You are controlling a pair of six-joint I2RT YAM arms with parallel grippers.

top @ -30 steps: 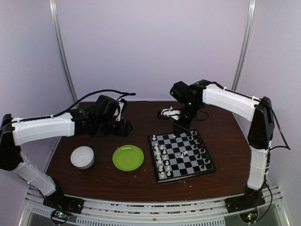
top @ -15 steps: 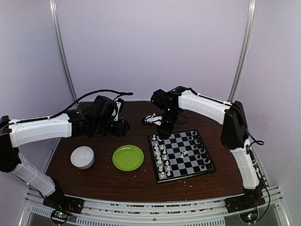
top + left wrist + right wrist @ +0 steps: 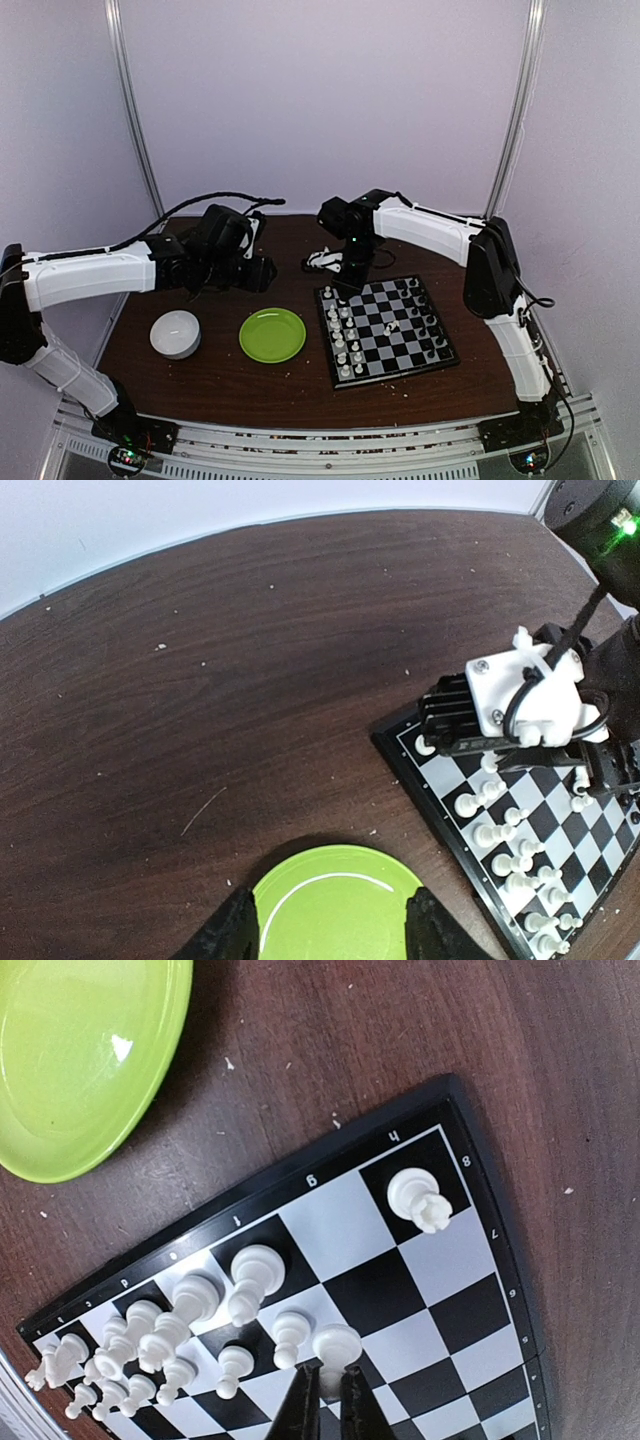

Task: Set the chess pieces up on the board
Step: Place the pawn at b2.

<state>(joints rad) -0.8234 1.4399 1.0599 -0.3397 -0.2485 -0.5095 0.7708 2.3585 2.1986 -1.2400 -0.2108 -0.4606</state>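
At the lower edge of the left wrist view, the left gripper (image 3: pixel 330 935) stands open and empty over the glossy green plate (image 3: pixel 300 895), well apart from the board (image 3: pixel 385 330). Further right, the right gripper (image 3: pixel 326 1400) hangs above the board's upper left corner in the top view. Its jaws are closed on a white piece (image 3: pixel 337 1344), stem pinched between the tips, long axis upright.

Judged target: a vacant square directly beneath, beside the white rank (image 3: pixel 170 1330) along the board's left edge. The right arm is the nearer, and only a short descent appears necessary.

Along the right edge stand the black pieces (image 3: pixel 430 330). All pieces are small, smooth, round-turned plastic. The board is flat, glossy and thin-bordered. The table (image 3: pixel 560 1080) is dark wood grain.
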